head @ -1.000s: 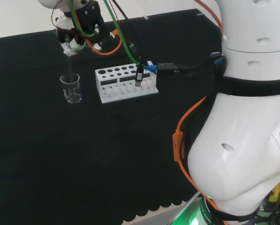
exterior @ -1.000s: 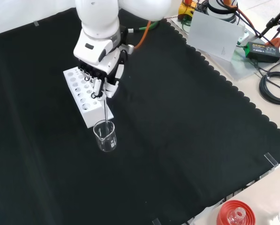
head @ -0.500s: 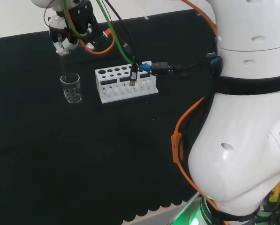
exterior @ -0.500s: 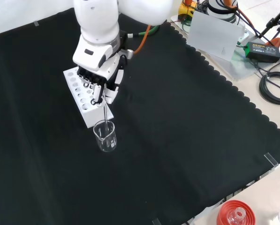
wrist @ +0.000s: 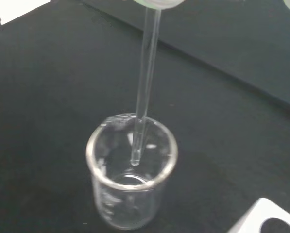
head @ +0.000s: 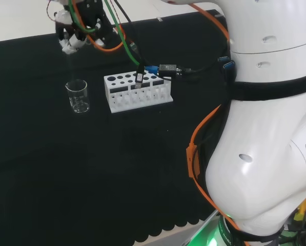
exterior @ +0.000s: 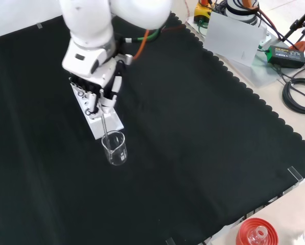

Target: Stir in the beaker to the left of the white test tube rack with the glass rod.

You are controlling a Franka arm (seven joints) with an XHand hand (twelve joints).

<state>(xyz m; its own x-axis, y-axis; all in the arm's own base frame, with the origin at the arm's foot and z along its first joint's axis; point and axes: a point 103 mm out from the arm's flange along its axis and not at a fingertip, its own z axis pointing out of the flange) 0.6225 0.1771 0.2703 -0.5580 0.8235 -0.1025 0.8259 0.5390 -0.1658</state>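
A clear glass beaker (head: 78, 96) stands on the black cloth, left of the white test tube rack (head: 137, 92) in the head view. In the front view the beaker (exterior: 115, 148) sits just below the rack (exterior: 98, 121). The hand (head: 73, 37) hangs above the beaker, shut on the thin glass rod (exterior: 104, 125), which points straight down. In the wrist view the rod (wrist: 145, 82) ends just inside the beaker's mouth (wrist: 131, 158), well above its bottom. The hand (exterior: 97, 92) covers the rack's upper part in the front view.
The arm's big white links (head: 265, 133) stand at the head view's right, with orange and green cables near the rack. A red ribbed stand (exterior: 257, 234) with a flask sits at the bench's near edge. Boxes and cables (exterior: 290, 56) lie beyond the cloth's scalloped edge.
The hand has drifted left in both views, moving the rod, whose tip sits only just inside the beaker's mouth. The beaker has stayed put.
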